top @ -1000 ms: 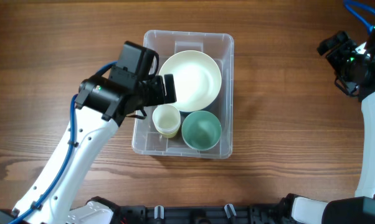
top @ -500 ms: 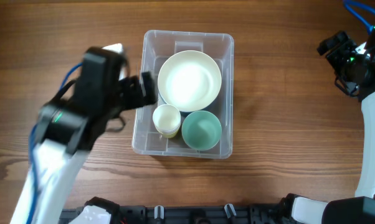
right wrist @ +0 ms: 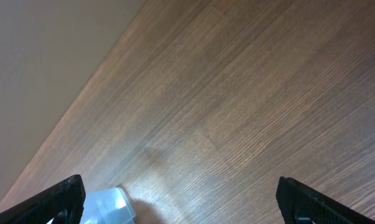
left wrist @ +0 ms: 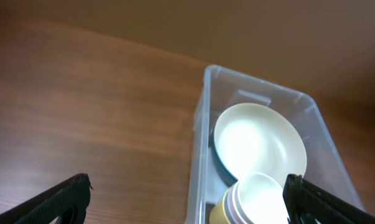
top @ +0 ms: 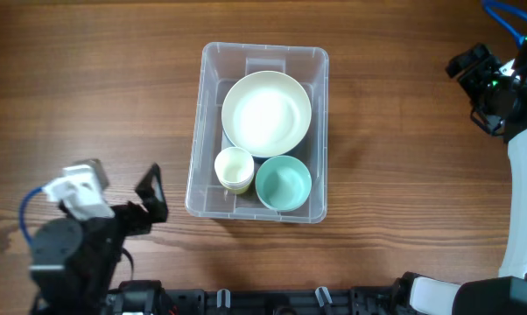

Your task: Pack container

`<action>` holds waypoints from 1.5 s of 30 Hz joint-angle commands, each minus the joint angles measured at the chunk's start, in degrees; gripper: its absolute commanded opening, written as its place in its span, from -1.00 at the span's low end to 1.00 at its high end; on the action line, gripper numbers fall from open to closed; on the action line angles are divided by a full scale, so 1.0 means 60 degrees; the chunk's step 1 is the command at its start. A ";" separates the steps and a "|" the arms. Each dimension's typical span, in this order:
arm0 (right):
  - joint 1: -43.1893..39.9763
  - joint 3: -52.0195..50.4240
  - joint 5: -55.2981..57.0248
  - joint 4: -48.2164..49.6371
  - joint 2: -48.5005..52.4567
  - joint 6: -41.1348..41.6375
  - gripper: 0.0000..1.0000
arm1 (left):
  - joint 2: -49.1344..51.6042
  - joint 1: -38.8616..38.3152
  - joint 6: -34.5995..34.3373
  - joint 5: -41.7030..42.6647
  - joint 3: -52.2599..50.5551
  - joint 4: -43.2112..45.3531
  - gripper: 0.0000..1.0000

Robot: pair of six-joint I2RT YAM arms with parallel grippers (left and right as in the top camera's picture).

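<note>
The clear plastic container (top: 207,122) stands mid-table. Inside it lie a large cream bowl (top: 266,112), a stack of small cups with a yellow one outermost (top: 234,168) and a teal bowl (top: 283,183). My left gripper (top: 151,197) is open and empty, low at the left, apart from the container's near-left corner. In the left wrist view the container (left wrist: 200,149), the cream bowl (left wrist: 259,142) and the cups (left wrist: 253,202) show between the open fingers (left wrist: 187,205). My right gripper (top: 475,74) is open and empty at the far right; its wrist view shows a container corner (right wrist: 106,204) between the fingers (right wrist: 181,202).
The table top is brown wood (top: 88,79). The right arm's white link (top: 524,201) runs down the right edge. A dark rail (top: 272,302) lies along the front edge.
My left arm has pulled back from beside the container's left wall, down and to the left toward the front edge. The bowls, cups and right arm have not moved.
</note>
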 commanded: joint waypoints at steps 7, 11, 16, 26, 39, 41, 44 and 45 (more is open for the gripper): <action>0.0015 0.0080 -0.0040 0.0022 0.0091 0.0073 1.00 | -0.2313 0.0113 0.0423 0.2178 -0.5297 0.3388 1.00; 0.0015 0.0080 -0.0040 0.0022 0.0091 0.0066 1.00 | -0.2626 0.0113 0.0426 0.2233 -0.5949 0.3599 1.00; 0.0015 0.0080 -0.0040 0.0022 0.0091 0.0069 1.00 | -0.3391 0.0117 0.0430 0.2229 -0.6419 0.3599 1.00; 0.0015 0.0080 -0.0040 0.0022 0.0091 0.0066 0.99 | -0.3971 0.0113 0.0430 0.2229 -0.6579 0.2849 0.99; 0.0015 0.0080 -0.0040 0.0022 0.0091 0.0069 0.99 | -0.3916 0.0113 0.0430 0.2229 -0.6579 0.2845 1.00; 0.0015 0.0080 -0.0040 0.0022 0.0087 0.0069 1.00 | -0.3916 0.0113 0.0426 0.2229 -0.6579 0.2845 0.99; 0.0058 0.0018 -0.0040 0.0022 -0.0069 0.0069 0.99 | -0.3916 0.0113 0.0430 0.2229 -0.6579 0.2845 1.00; 0.0098 -0.0069 -0.0036 0.0007 -0.0240 0.0066 0.99 | -0.3916 0.0113 0.0426 0.2229 -0.6579 0.2845 1.00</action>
